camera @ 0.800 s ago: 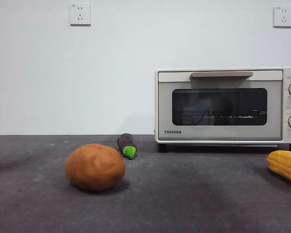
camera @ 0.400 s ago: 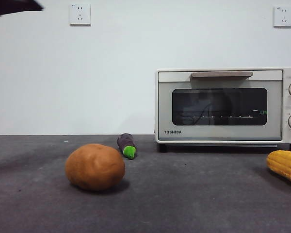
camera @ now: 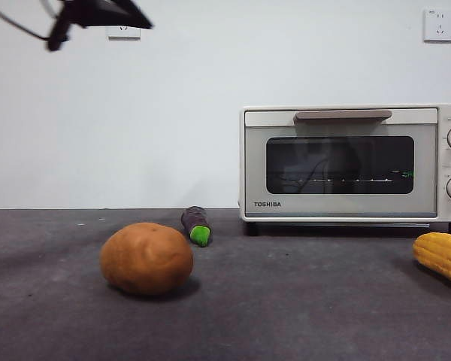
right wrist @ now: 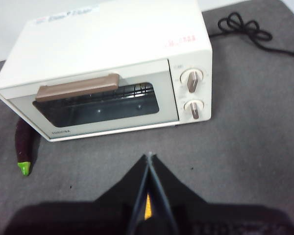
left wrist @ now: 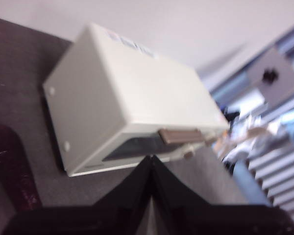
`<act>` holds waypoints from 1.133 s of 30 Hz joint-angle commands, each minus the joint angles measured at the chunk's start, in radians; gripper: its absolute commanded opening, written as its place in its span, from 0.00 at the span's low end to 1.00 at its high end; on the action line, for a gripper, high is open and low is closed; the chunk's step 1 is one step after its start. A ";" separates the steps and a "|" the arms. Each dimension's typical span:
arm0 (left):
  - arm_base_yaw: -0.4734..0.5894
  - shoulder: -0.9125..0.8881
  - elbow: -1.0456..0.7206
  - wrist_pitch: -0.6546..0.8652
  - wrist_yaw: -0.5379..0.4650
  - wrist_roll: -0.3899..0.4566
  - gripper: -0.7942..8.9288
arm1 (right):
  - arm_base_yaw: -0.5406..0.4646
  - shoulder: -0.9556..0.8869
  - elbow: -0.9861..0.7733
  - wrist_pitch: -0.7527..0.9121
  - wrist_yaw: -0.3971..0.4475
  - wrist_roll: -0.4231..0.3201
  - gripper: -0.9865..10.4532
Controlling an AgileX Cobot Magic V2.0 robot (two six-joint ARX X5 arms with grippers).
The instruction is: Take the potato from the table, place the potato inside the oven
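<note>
The potato point(camera: 146, 258) lies on the table point(camera: 301, 308), nearer the front camera than the oven point(camera: 346, 163) and well off to the side of it, free of any grip. A yellow corn cob point(camera: 441, 257) rests in front of the oven's knob end. A small purple eggplant point(camera: 197, 225) lies behind the potato, just off the oven's front corner. The oven stands farther back, its door closed. The left gripper point(left wrist: 150, 164) hangs high above the table, jaws pressed together, empty. The right gripper point(right wrist: 148, 159) waits in front of the oven, jaws likewise closed and empty.
</note>
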 commanded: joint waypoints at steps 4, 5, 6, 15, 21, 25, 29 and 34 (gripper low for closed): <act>-0.078 0.187 0.271 -0.161 0.003 0.215 0.08 | 0.000 -0.005 0.018 0.005 -0.008 -0.035 0.09; -0.087 0.214 0.307 -0.175 0.002 0.225 0.08 | 0.000 -0.005 0.018 0.005 -0.011 -0.035 0.09; -0.095 0.244 0.343 -0.188 -0.002 0.230 0.08 | 0.000 -0.005 0.018 0.005 -0.014 -0.035 0.09; -0.171 0.545 0.706 -0.318 -0.003 0.265 0.08 | 0.000 -0.006 0.032 0.005 -0.104 -0.035 0.09; -0.218 0.713 0.927 -0.421 -0.006 0.377 0.08 | -0.001 -0.020 0.033 0.004 -0.152 -0.051 0.09; -0.254 0.771 0.988 -0.447 -0.066 0.498 0.08 | -0.001 -0.026 0.033 -0.013 -0.151 -0.054 0.09; -0.294 0.780 0.991 -0.465 -0.161 0.639 0.08 | -0.001 -0.027 0.033 -0.039 -0.151 -0.053 0.09; -0.363 0.780 0.991 -0.470 -0.288 0.829 0.08 | -0.001 -0.027 0.033 -0.041 -0.155 -0.053 0.09</act>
